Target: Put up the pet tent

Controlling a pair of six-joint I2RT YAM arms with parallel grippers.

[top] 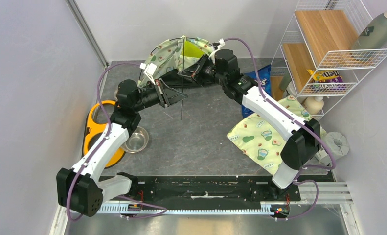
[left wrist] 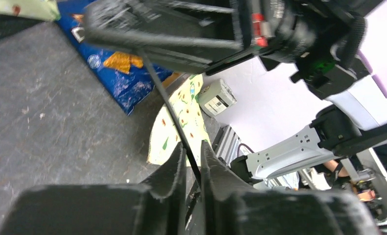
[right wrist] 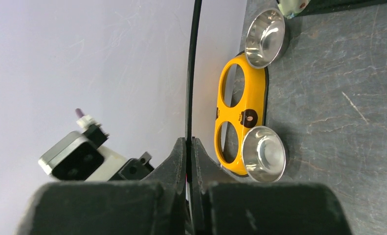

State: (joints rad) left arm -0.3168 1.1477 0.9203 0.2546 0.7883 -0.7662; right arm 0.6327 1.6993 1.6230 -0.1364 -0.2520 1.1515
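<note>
Pet tent (top: 166,56) shows avocado print, lime panel (top: 193,49), black pole (right wrist: 192,73).

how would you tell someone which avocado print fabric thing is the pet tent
Go to the back edge of the dark grey table, left of the white wire shelf. The pet tent is the pale avocado-print fabric dome there. Unlike the flat avocado-print pad at the right, it stands up, with a lime-green panel and thin black poles.

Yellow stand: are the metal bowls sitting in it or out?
Out. Both holes in the stand are empty; one bowl lies past its end, the other bowl at its side.
</note>
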